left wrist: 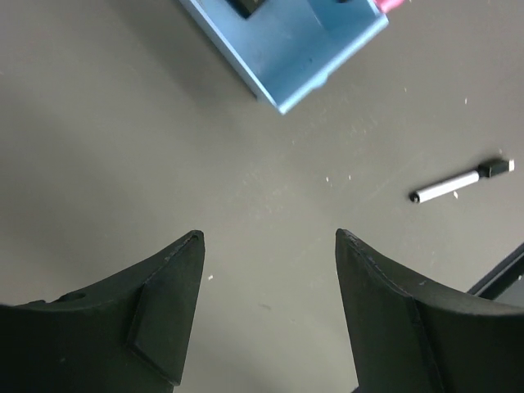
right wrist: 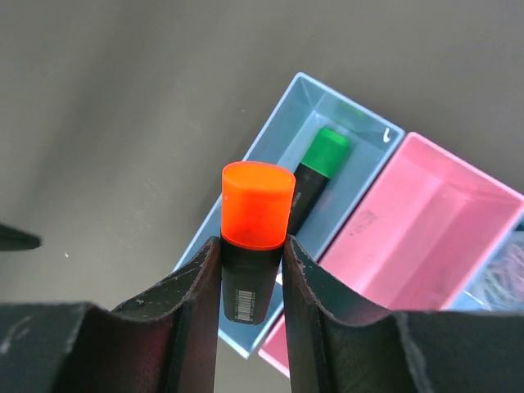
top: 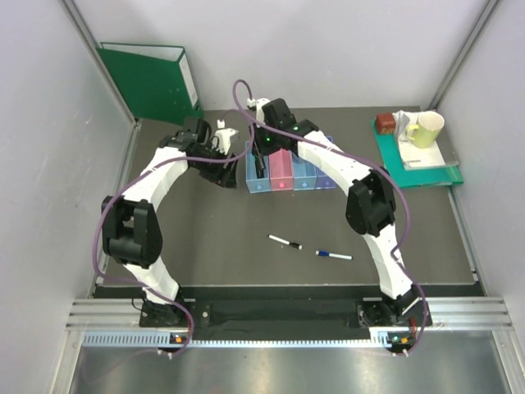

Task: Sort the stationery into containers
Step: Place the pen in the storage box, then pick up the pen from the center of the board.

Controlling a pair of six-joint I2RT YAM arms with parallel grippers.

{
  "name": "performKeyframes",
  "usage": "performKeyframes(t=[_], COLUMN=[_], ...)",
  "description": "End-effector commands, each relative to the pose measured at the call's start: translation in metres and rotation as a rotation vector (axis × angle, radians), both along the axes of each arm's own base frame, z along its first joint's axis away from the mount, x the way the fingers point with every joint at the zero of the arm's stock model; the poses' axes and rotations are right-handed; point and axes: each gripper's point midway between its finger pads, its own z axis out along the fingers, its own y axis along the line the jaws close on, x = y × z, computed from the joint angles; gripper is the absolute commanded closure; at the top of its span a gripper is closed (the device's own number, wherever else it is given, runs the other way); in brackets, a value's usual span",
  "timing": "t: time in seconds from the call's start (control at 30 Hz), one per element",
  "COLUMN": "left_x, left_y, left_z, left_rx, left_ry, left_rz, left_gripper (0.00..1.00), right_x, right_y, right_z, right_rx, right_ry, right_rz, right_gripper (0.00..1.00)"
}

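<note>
Top view: the right gripper (top: 261,158) hangs over the light blue bin (top: 257,182), far-middle of the bench; the left gripper (top: 225,139) is beside it.

Left wrist: the left gripper is wide open and empty.

Right wrist: the jaws clamp the orange-capped highlighter (right wrist: 258,205) upright, directly above that bin, where the green-capped highlighter (right wrist: 323,155) lies lengthwise. Only a barcode shows; no writing is legible.

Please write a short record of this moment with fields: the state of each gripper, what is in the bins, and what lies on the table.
right gripper: shut on the orange-capped highlighter, over the light blue bin
left gripper: open, empty, above the table beside the light blue bin
light blue bin: green-capped highlighter lies inside
pink bin: nothing in the part that shows
on table: one white pen and a second white pen, apart from each other
</note>
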Motion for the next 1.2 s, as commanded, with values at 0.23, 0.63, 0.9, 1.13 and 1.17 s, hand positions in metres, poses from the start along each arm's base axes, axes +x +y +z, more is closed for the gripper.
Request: performKeyframes(t=[0.23,0.63,0.9,1.13,1.17], left_x=[-0.029,-0.026,-0.016,-0.018,-0.021], left_y=[-0.003,0.004,0.007,-0.014,-0.019], left_z=[0.031,0.028,0.04,0.041,0.039], left_rx=[-0.013,0.057,0.133,0.227,0.228], left_ry=[-0.099,-0.171,-0.323,-0.448,-0.45], left_rz=[-0.183,-0.297,-0.445,-0.656,-0.68], left_gripper=[0.3,0.28,0.28,0.29,0.28], right_x=[0.01,0.006,0.0,-0.054,-0.063], right_y=[0.031,0.019,-0.046,-0.154,-0.167], right_z=[-0.012,0.015,0.051,0.103,0.099], right_rx=[0.066,0.036,-0.08,-0.249,-0.311], right_ry=[-0.015,-0.082,-0.166,-0.244,-0.252], right_rz=[0.02,0.034,0.055,0.177,0.228], right_gripper=[0.92,0.31,0.22,0.18,0.18])
